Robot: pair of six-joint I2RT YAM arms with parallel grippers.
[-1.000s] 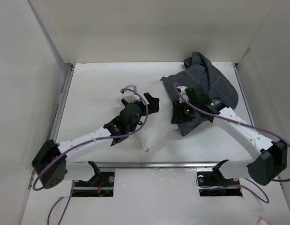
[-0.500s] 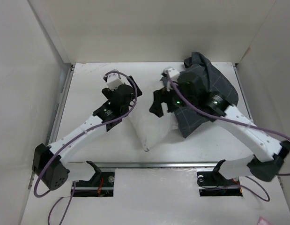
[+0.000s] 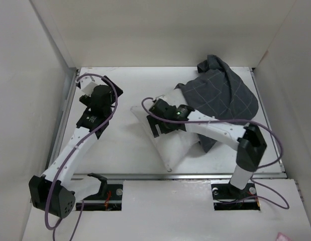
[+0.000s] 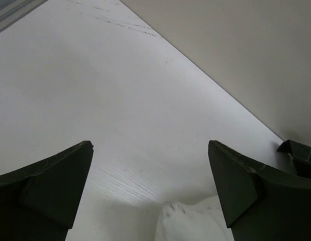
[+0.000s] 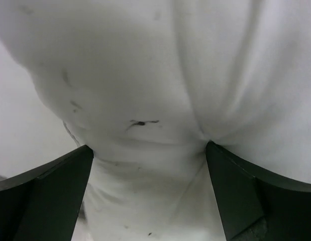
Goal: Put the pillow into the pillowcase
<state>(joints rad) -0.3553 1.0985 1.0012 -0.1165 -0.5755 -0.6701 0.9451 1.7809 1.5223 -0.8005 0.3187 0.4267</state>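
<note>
The pillow [image 3: 168,145] lies mid-bench [image 3: 110,145], touching the limp pillowcase [image 3: 220,95] at 2 o'clock, and it looks light and squashy, best pinched at a bunched corner; right tool [image 5: 147,148] spread wide over it, left tool [image 4: 150,145] gaping empty at 10 o'clock.

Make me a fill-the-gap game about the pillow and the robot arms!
The pillow is ____ in colour.
The pillowcase has a grid of thin light ____.
The left gripper and the right gripper both stand ____.
The right gripper is over the ____.
Missing words: white, lines, open, pillow.
</note>
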